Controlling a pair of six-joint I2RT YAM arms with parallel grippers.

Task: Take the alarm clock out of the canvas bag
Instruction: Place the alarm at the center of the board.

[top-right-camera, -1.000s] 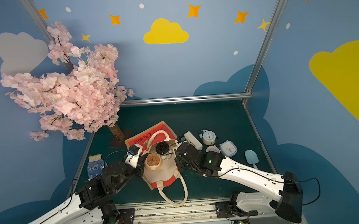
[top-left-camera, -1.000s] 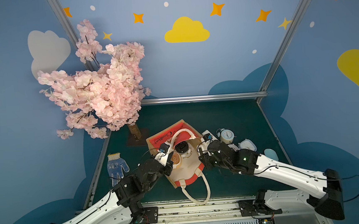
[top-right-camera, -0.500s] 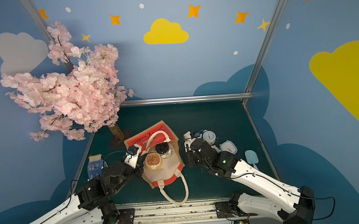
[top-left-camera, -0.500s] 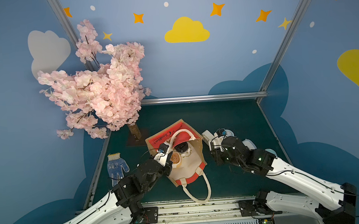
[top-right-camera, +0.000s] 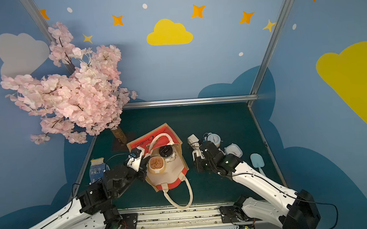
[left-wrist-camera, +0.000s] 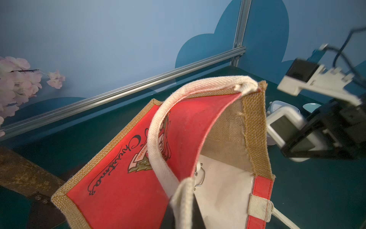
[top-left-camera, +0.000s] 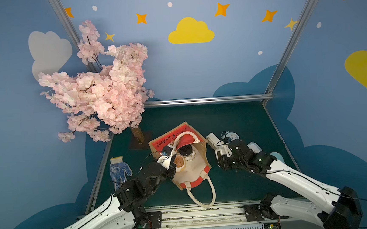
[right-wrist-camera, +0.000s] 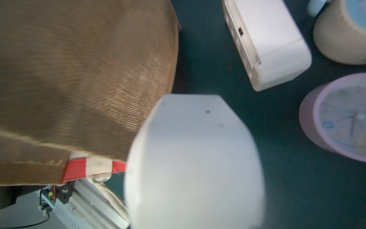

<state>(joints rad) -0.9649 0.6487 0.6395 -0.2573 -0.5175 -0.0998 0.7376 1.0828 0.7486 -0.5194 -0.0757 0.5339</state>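
Observation:
The canvas bag (top-left-camera: 192,173) (top-right-camera: 167,172) stands open mid-table, red faces and tan burlap sides. My left gripper (top-left-camera: 171,159) (left-wrist-camera: 183,216) is shut on its cream handle (left-wrist-camera: 156,126) at the left rim and holds the mouth open. My right gripper (top-left-camera: 220,158) (top-right-camera: 196,159) is to the right of the bag, outside it, shut on a white alarm clock (left-wrist-camera: 287,128) (right-wrist-camera: 194,158) with a grey screen. That clock fills the right wrist view beside the burlap wall (right-wrist-camera: 79,69). A round cream clock with a brown face (top-right-camera: 156,163) and a black round thing (top-right-camera: 165,151) lie inside the bag.
Right of the bag on the green table lie a white box clock (top-right-camera: 192,139), a twin-bell clock (top-right-camera: 214,139), a pale pink clock (top-right-camera: 233,150) and a light blue scoop (top-right-camera: 257,161). A dotted glove (top-left-camera: 119,170) lies at the left edge, a blossom tree (top-left-camera: 101,92) behind it.
My right gripper has come away from the bag's mouth and moved right, carrying the white alarm clock out over the table. The left gripper has kept its hold on the handle.

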